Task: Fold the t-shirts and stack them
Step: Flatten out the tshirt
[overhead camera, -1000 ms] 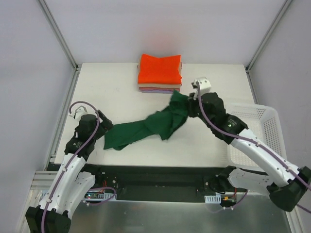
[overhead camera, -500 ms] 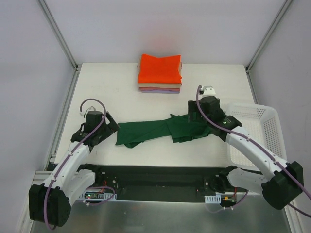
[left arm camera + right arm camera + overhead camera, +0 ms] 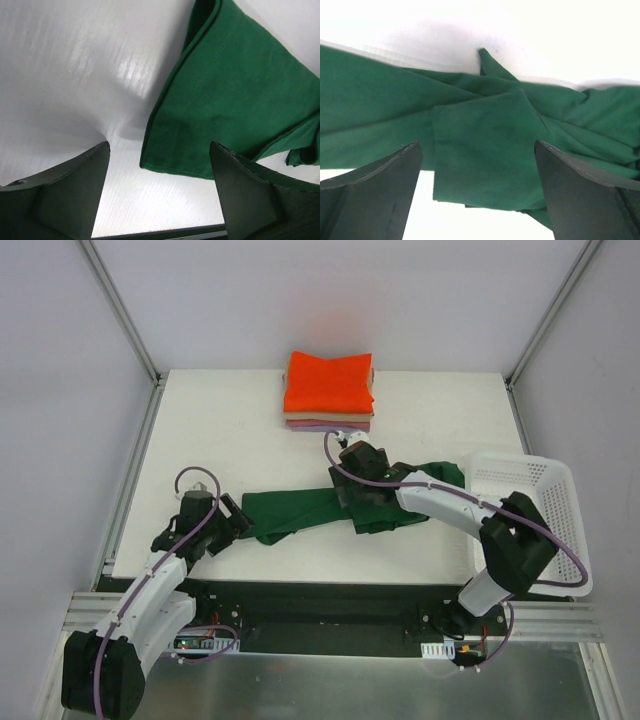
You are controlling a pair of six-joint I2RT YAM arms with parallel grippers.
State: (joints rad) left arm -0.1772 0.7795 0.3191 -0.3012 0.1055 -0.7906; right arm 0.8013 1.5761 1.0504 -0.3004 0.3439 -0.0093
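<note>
Left wrist view, nearest the arms: the left gripper (image 3: 159, 146) sits low over the table (image 3: 75, 75) with its jaws spread wide and nothing between them. The hemmed corner of the green tee (image 3: 235, 90) lies just ahead of the tips, which looks to me like a line-up for pinching that corner.

From above, the green tee is a long, rumpled band across the middle of the table. Its left end is by that gripper and its right end is up beside the basket (image 3: 545, 472). I'd say it isn't flat enough to fold, so it wants spreading first.

The right gripper (image 3: 477, 144) hovers over the bunched middle, jaws just as wide, gripping nothing. Creases and a doubled flap lie right under it.

Farthest back, the orange tee (image 3: 330, 382) tops a neat stack, with the tan tee (image 3: 300, 416) and lilac tee (image 3: 332, 426) edging out beneath. The stack is apart from the work, probably so the green one can go on top.
</note>
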